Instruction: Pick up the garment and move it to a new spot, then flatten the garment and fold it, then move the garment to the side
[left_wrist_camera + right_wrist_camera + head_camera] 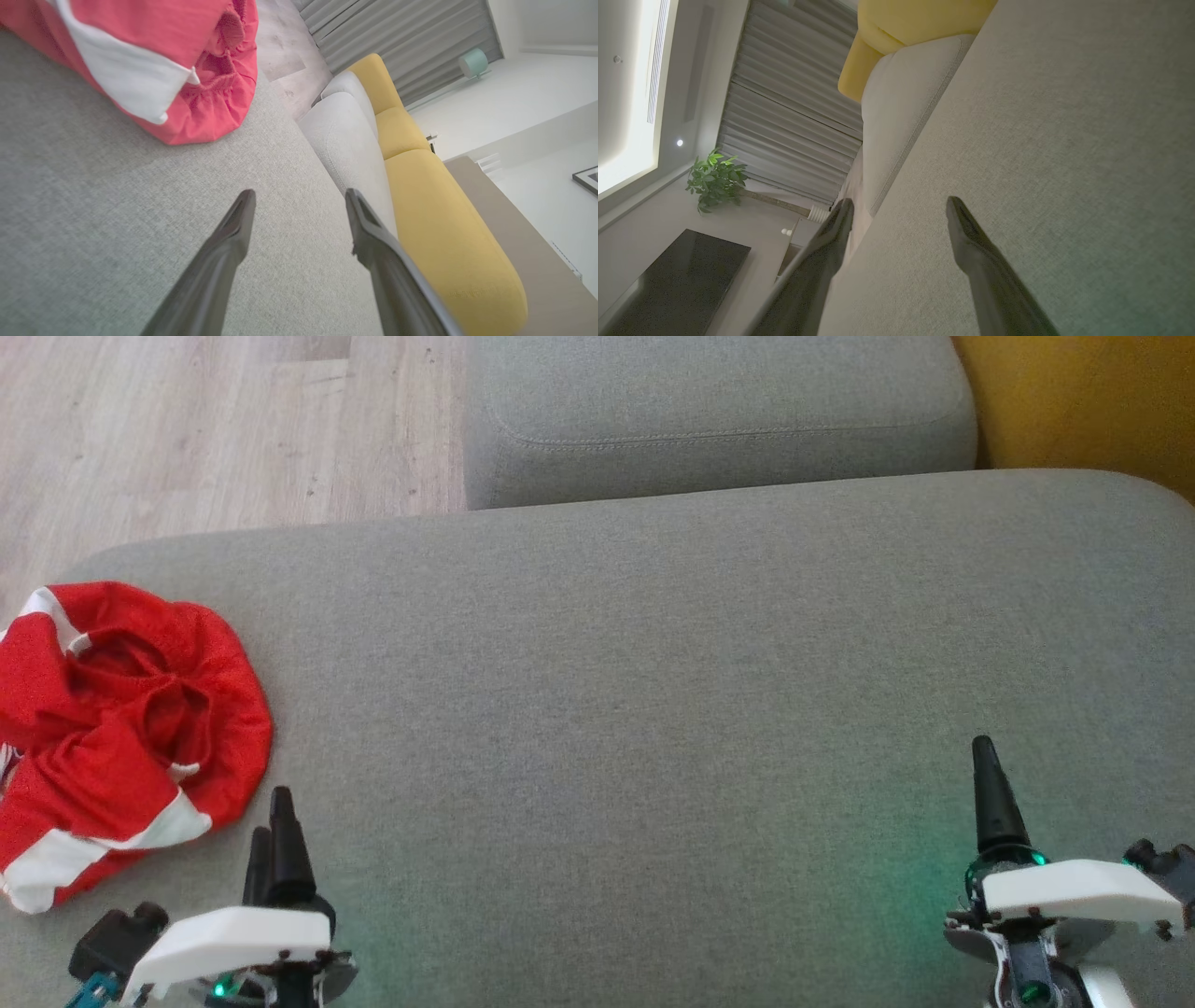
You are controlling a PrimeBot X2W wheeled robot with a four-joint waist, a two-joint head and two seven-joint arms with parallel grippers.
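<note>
A crumpled red garment (121, 728) with white stripes lies at the left end of the grey cushion (653, 691). My left gripper (275, 821) hovers just right of the garment's near edge, apart from it. The left wrist view has the garment (187, 70) at the upper left, beyond my open, empty left gripper (299, 200). At the lower right of the head view my right gripper (985, 775) stands over bare cushion, one finger visible. Its wrist view shows the right gripper (899, 207) open, nothing between its fingers.
A second grey cushion (719, 420) lies behind the first, with a yellow cushion (1083, 401) at the back right. Wooden floor (215, 429) runs past the far left. The right wrist view shows a dark TV screen and a potted plant (714, 179).
</note>
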